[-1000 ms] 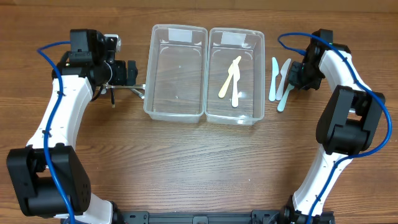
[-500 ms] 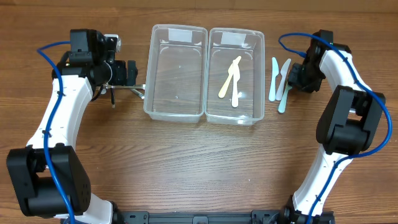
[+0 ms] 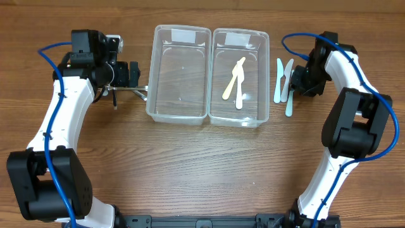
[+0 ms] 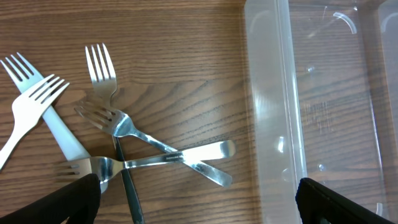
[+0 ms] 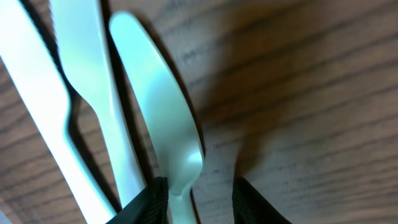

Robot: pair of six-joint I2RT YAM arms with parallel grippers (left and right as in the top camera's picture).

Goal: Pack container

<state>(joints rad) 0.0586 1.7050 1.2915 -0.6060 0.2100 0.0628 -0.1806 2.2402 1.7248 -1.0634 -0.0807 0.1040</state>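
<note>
Right of the tubs [image 3: 211,76], the right gripper [image 5: 200,200] straddles the blue knife [image 5: 158,99] at its handle with narrowly parted fingers [image 5: 152,196], so closing could also snag the white knife [image 5: 93,93] just beside it; left of the tubs, the left gripper [image 4: 208,202] gapes wide above the forks [image 4: 124,124].

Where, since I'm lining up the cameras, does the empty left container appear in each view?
Overhead: empty container, upper centre, left of its twin.
Left wrist: right side, its wall running top to bottom.
Right wrist: not in it.
Shared landmark: metal forks beside its left wall.
</note>
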